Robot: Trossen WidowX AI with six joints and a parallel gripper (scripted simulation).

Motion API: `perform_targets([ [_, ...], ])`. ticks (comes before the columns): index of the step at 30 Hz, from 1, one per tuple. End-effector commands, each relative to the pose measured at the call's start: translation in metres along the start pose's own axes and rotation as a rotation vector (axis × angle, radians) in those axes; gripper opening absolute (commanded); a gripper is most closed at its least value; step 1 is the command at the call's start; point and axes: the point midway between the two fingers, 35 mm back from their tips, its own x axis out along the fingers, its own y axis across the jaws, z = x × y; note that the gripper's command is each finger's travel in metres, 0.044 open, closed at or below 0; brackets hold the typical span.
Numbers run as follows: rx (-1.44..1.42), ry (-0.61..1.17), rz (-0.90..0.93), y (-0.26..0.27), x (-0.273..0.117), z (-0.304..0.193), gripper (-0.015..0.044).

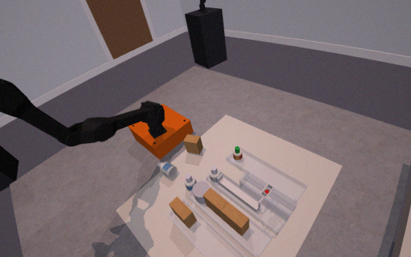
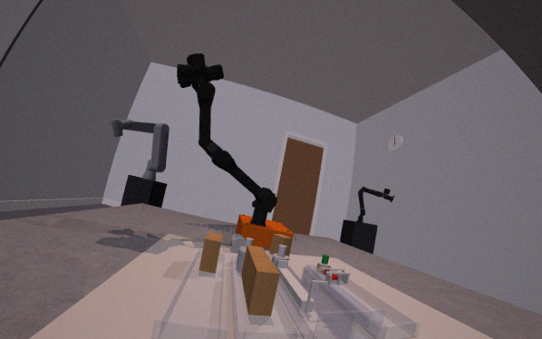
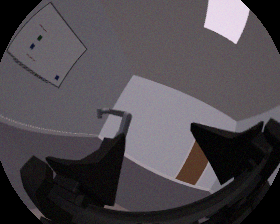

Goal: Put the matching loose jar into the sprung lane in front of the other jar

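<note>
A white jar with a blue label (image 1: pixel 167 169) (image 2: pixel 237 243) lies on its side near the table edge by the orange base. A pale-capped jar (image 1: pixel 214 174) (image 2: pixel 281 257) stands upright at the front end of a clear lane, before a long white bar (image 1: pixel 240 195) (image 2: pixel 297 290). Another pale-capped jar with blue on it (image 1: pixel 190 183) stands at the front of the neighbouring lane. A green-capped jar (image 1: pixel 237 154) (image 2: pixel 324 261) stands at the front of the far lane. My gripper (image 3: pixel 159 132) (image 2: pixel 199 72) is open and empty, raised high above the table and far from the jars.
A grey cylinder (image 1: pixel 201 192) (image 2: pixel 242 261) and a row of brown boxes (image 1: pixel 226 210) (image 2: pixel 260 281) stand in the middle lane. Another brown box (image 1: pixel 183 211) (image 2: pixel 211 253) stands in the side lane. One more (image 1: pixel 193 143) (image 2: pixel 281 245) is beside the orange base (image 1: pixel 174 144) (image 2: pixel 256 232). Clear walls divide the lanes.
</note>
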Motion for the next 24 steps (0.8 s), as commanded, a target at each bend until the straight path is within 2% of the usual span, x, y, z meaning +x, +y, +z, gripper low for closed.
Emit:
perform_targets([
  [1,0.000,0.000,-0.003,-0.001,0.001,0.000,0.0426],
  [5,-0.001,0.010,-0.067,-0.030,0.016,-0.008,0.0440],
  [14,0.006,0.054,-0.351,-0.153,0.050,-0.045,0.0440],
  [24,-0.039,0.123,-0.733,-0.299,0.030,-0.093,0.0440],
])
